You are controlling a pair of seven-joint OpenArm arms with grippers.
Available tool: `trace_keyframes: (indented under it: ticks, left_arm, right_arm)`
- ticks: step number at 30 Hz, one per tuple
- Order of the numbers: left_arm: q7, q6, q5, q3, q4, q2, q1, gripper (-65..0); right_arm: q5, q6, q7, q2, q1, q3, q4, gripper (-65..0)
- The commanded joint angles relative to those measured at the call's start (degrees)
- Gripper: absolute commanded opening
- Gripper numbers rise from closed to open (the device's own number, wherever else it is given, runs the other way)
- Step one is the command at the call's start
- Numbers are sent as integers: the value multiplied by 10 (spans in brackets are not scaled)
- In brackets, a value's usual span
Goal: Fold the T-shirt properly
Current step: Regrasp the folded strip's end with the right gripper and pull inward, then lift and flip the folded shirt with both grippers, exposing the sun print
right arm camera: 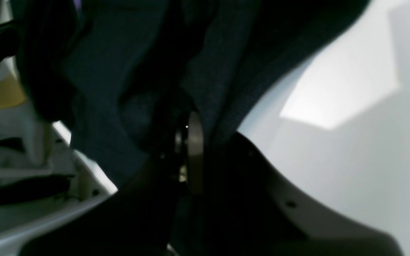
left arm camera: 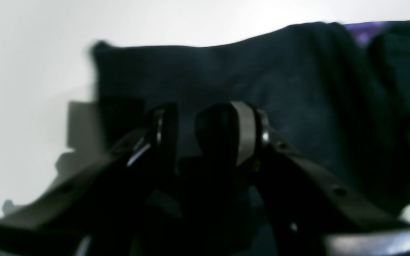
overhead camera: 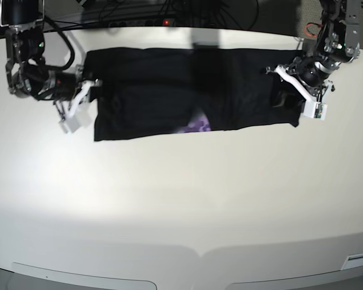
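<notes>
Two claws flank the T-shirt (overhead camera: 187, 99), which lies as a long black band across the far part of the white surface (overhead camera: 181, 199), a scrap of purple print peeking out at the middle of its near edge. At the shirt's one end, on the base view's left, the right claw (overhead camera: 86, 90) has its jaws drawn together, and its wrist view shows dark cloth bunched between and around them, so it reads as clamped on the shirt's edge. At the opposite end, the left claw (overhead camera: 282, 95) sits over the shirt's edge with its jaws apart; the blurred wrist view shows a gap between the two tips with cloth beyond them, and I cannot tell whether any fabric lies inside that gap. The step in hand looks like taking hold of both ends before the next fold. To do it well, the left claw should settle low enough to catch every layer at the shirt's edge before closing, at a spot matching the right claw's hold, so the band lifts level. Both ends should then rise together with the cloth kept lightly taut, or the middle of the shirt will sag and the fold will land crooked or expose more of the print.
</notes>
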Motion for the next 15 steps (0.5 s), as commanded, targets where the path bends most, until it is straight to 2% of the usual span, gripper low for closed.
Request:
trace_keyframes:
  ticks: [1, 4, 8, 12, 15]
  left_arm:
    - [-10, -3, -5, -3, 8, -5, -3, -420]
    - [-9, -3, -3, -3, 8, -5, -3, -420]
    - [-21, -3, 53, -3, -4, -5, -3, -420]
    - [-63, -3, 71, -3, -73, -5, -5, -420]
    - [-78, -3, 74, -3, -133, -5, -16, -420]
  right_arm:
    - [10, 0, -7, 13, 18, 19, 9, -650]
    - [16, 3, -75, 12, 40, 47, 36, -650]
    - [48, 3, -113, 2, 39, 41, 118, -650]
    - [71, 3, -154, -43, 39, 28, 205, -650]
    - [67, 3, -153, -79, 36, 13, 235, -650]
